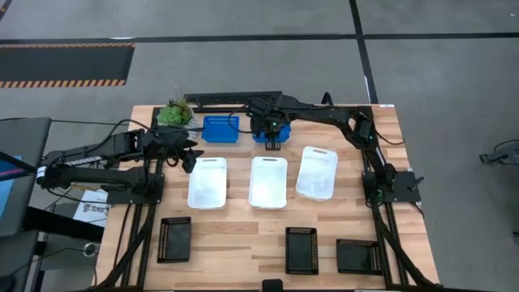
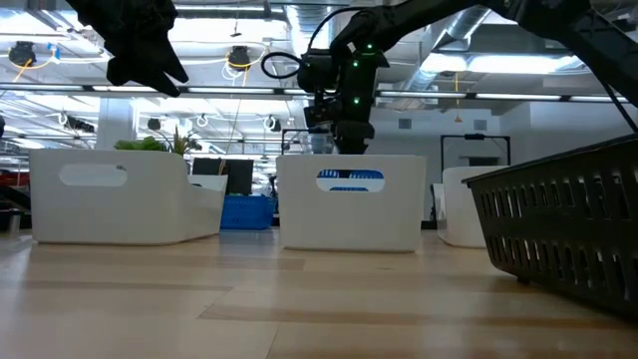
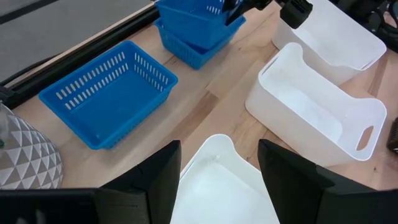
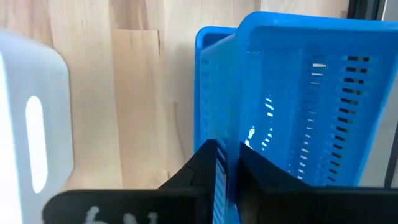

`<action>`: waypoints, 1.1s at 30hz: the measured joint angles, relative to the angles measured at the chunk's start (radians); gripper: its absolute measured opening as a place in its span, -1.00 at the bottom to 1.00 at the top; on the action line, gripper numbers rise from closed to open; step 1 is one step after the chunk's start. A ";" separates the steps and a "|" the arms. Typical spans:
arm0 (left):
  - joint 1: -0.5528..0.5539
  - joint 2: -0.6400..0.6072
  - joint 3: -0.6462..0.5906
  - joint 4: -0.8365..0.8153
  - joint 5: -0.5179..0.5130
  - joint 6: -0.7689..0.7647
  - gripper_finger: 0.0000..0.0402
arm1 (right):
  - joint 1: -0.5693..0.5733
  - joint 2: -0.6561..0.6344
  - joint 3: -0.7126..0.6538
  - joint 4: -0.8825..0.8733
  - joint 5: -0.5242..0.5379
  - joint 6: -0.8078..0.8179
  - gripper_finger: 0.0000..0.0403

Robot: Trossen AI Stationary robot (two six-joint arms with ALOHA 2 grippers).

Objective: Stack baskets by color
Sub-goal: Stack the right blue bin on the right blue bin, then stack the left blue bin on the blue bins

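Right gripper (image 4: pixel 225 180) at counter's (image 1: pixel 243 235) far edge, fingers straddling wall of upper blue basket (image 4: pixel 311 99), nested askew in second blue basket (image 3: pixel 186 50). Gap narrow; grip uncertain. Left gripper (image 3: pixel 217 174) fingers apart, above left white basket (image 1: pixel 208 182).

Grey floor (image 1: pixel 243 57), hazard-striped strip (image 1: pixel 65 83)
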 joint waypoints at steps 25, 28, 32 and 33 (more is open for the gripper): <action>0.000 0.000 0.000 -0.019 0.000 0.000 0.00 | 0.021 -0.001 0.001 0.066 0.003 0.018 -0.24; 0.000 0.000 0.000 -0.019 0.000 0.000 0.00 | 0.030 -0.001 0.001 0.068 0.007 0.037 -0.26; 0.000 0.000 -0.024 0.024 -0.006 0.017 0.00 | 0.040 -0.013 0.001 0.038 0.007 0.060 -0.26; 0.000 0.002 -0.039 0.040 -0.015 0.034 0.00 | 0.044 -0.019 0.002 0.030 0.007 0.064 -0.25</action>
